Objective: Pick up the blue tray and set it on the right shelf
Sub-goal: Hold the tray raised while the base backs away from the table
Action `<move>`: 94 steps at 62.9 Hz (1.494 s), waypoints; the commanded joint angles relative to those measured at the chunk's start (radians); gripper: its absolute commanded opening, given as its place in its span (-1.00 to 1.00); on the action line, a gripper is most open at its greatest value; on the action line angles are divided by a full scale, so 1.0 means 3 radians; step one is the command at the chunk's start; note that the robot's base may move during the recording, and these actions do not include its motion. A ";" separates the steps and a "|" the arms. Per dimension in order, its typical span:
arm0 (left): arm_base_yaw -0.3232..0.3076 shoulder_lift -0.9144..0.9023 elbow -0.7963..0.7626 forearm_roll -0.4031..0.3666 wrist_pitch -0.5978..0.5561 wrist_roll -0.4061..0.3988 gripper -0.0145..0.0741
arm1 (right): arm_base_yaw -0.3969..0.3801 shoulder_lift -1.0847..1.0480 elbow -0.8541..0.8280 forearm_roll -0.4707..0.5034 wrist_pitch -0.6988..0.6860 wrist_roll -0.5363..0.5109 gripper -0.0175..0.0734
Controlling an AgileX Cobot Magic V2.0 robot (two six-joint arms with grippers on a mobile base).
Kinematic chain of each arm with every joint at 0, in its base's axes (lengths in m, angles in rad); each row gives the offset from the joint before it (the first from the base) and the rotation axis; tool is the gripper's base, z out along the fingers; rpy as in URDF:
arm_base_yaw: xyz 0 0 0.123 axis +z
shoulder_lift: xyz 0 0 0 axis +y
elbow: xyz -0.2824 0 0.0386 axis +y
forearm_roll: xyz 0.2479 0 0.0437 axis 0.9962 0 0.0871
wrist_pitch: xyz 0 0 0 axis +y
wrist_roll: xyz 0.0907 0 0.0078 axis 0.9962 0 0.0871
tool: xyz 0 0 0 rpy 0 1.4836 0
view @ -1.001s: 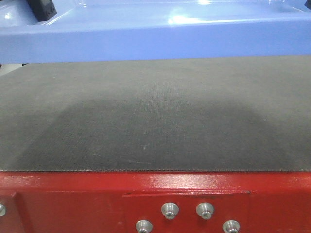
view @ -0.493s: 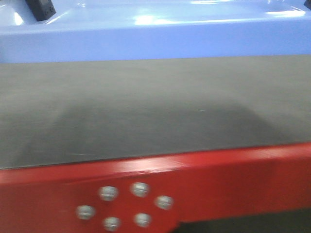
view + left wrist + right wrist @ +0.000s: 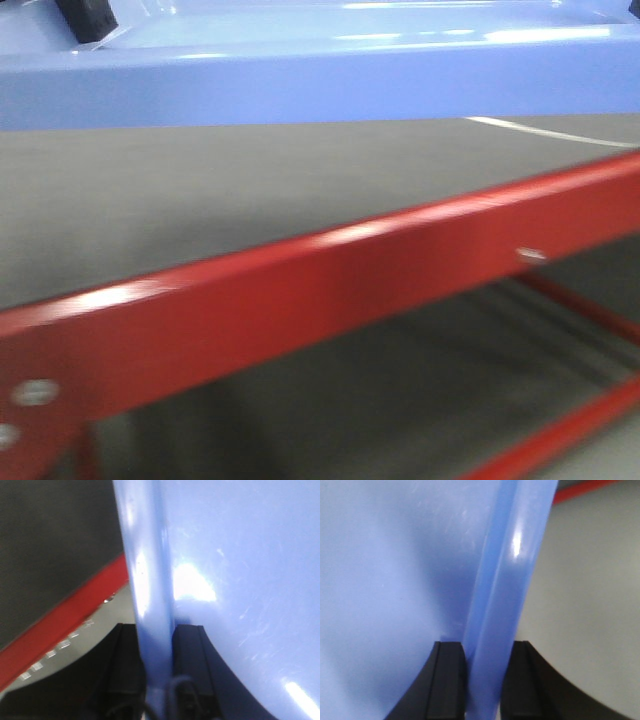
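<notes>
The blue tray (image 3: 330, 90) is held over the dark mat (image 3: 200, 190) of the red-framed table (image 3: 300, 290). The left gripper (image 3: 157, 672) and right gripper (image 3: 482, 677) each clamp its rim.

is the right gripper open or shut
Shut on the blue tray: the right gripper has a black finger pressed against each side of the rim.

No readable text, labels, brands or numbers appear anywhere.
</notes>
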 commanded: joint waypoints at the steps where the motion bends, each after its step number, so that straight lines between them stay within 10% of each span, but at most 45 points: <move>1: -0.0029 -0.0116 -0.0100 0.0142 0.0408 0.0139 -0.78 | 0.0002 -0.0099 -0.0116 -0.0245 -0.0053 -0.0135 -0.49; 94: -0.0029 -0.0116 -0.0100 0.0142 0.0408 0.0139 -0.78 | 0.0002 -0.0099 -0.0116 -0.0245 -0.0045 -0.0135 -0.49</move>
